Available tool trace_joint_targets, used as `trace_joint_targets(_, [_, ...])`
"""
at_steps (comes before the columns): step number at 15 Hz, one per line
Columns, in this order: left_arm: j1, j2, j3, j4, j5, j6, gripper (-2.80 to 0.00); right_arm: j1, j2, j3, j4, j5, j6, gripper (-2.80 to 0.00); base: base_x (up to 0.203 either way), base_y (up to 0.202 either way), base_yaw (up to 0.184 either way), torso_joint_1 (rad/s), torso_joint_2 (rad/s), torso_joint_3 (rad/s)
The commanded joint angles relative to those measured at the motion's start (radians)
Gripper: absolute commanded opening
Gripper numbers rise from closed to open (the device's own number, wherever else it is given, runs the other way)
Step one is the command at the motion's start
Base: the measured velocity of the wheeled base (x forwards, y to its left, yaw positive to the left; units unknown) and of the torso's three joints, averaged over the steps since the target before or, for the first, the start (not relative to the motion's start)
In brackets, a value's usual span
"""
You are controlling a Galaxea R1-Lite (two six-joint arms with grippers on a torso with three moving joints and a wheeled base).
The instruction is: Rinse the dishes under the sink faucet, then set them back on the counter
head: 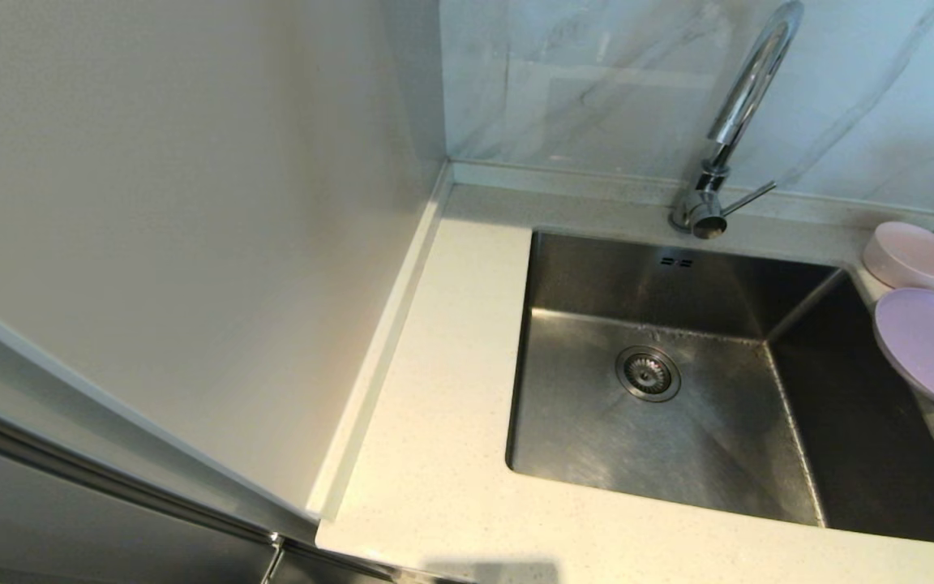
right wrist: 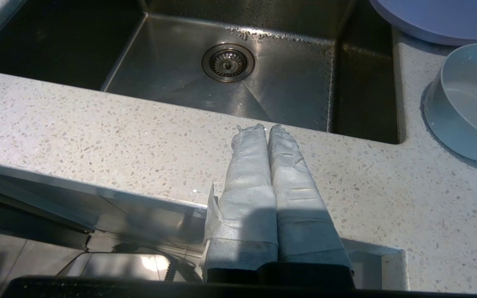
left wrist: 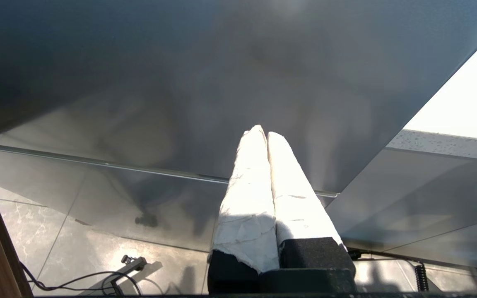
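On the counter (head: 443,389) to the right of the sink (head: 580,422) stand a pale pink bowl (head: 913,255) and, nearer me, a lavender plate (head: 933,350). The right wrist view shows that plate (right wrist: 441,18) and a light blue bowl on the counter (right wrist: 97,132). The chrome faucet (head: 739,122) rises behind the sink, its lever pointing right. No arm appears in the head view. My right gripper (right wrist: 262,126) is shut and empty, held above the counter's front edge before the sink (right wrist: 263,82). My left gripper (left wrist: 262,133) is shut and empty, facing a grey cabinet front to the left of the counter.
A cream wall panel (head: 191,203) closes off the left side of the counter. Grey-veined marble wall (head: 597,81) stands behind the faucet. The drain strainer (head: 648,373) sits in the sink floor, overflow slots (head: 676,261) on the rear wall. Cables (left wrist: 77,281) lie on the floor tiles.
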Motion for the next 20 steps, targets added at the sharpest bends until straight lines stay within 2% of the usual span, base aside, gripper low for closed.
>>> trace_joint_targets(1, [0.0, 0.0, 0.0, 0.0, 0.001, 0.0, -2.8, 0.0, 0.002, 0.008, 0.0, 0.0, 0.0, -2.8, 0.0, 0.0, 0.0, 0.0, 0.0, 0.0])
trace_joint_targets(20, [0.0, 0.0, 0.0, 0.0, 0.001, 0.0, -2.8, 0.0, 0.002, 0.006, 0.001, 0.003, -0.004, -2.8, 0.0, 0.0, 0.0, 0.0, 0.0, 0.0])
